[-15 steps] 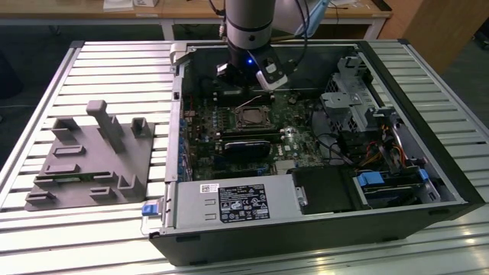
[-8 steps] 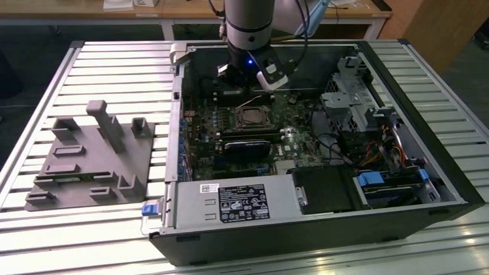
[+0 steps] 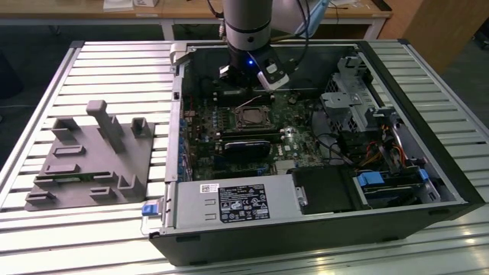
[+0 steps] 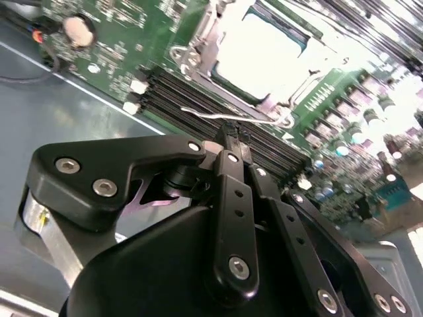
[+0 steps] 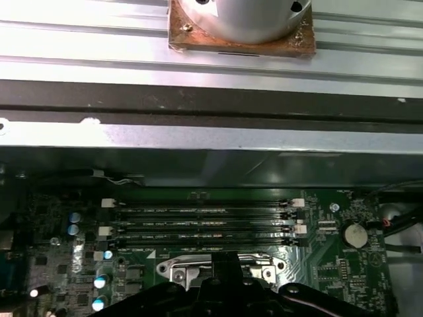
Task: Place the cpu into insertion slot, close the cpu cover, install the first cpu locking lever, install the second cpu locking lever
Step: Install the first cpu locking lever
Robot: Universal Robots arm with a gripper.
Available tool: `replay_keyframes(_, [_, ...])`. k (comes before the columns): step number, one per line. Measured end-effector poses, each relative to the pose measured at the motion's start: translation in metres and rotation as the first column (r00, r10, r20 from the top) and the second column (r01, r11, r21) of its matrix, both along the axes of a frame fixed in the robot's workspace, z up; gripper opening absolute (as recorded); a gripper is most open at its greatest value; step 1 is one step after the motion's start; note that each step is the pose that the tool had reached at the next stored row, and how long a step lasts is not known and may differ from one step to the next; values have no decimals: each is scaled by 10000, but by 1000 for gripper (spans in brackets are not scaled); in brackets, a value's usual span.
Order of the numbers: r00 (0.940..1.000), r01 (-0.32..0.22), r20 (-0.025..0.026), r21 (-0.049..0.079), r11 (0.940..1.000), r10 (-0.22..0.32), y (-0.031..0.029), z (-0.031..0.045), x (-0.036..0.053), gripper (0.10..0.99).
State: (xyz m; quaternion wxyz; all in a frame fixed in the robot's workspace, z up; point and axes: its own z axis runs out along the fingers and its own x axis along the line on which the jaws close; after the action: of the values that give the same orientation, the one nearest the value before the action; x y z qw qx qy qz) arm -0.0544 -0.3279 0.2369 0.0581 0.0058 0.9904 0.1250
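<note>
In the exterior view my gripper [image 3: 246,96] hangs inside the open computer case, just behind the insertion slot [image 3: 251,118] on the motherboard. In the second wrist view the cpu [image 4: 261,56] lies in the slot, bright silver, with the silvery cpu cover [image 4: 198,63] framing it and seemingly lying flat. A thin wire locking lever [image 4: 231,117] runs along the slot's near edge. The black fingers [image 4: 228,191] come together to a point right at this lever, with nothing seen held between them. In the first wrist view the gripper [image 5: 225,281] sits in front of the slot's metal rim [image 5: 175,269].
Memory slots [image 5: 198,224] run beside the slot, and a coin battery [image 5: 357,234] sits near them. A black card [image 3: 246,150], a drive cage [image 3: 347,106], cables [image 3: 382,152] and the power supply [image 3: 229,203] crowd the case. A grey fixture [image 3: 95,154] stands on the slatted table at the exterior view's left.
</note>
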Motion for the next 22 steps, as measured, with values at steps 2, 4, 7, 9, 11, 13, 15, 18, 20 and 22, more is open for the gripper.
replay_keyframes(2, [9998, -1, 195, -13, 10000, 1, 1, -9, 0, 106])
replay_keyframes(4, [9995, -1, 321, -30, 10000, 2, 0, -20, 0, 106])
replay_keyframes(7, [9994, 0, 341, -108, 9999, 4, 1, -50, 0, 106])
replay_keyframes(9, [9994, 0, 340, -214, 9998, 7, 1, -72, 0, 106])
replay_keyframes(11, [9994, 0, 339, -331, 9995, 11, 3, -93, 0, 106])
replay_keyframes(13, [9994, 0, 340, -429, 9991, 15, 8, -115, 0, 106])
replay_keyframes(15, [9994, 0, 341, -447, 9990, 15, 17, -131, 0, 106])
replay_keyframes(18, [9994, -1, 342, -432, 9991, 16, 27, -143, 0, 106])
replay_keyframes(20, [9994, 0, 340, -427, 9991, 14, 37, -148, 0, 106])
replay_keyframes(22, [9994, -1, 340, -425, 9991, 16, 56, -153, 0, 106])
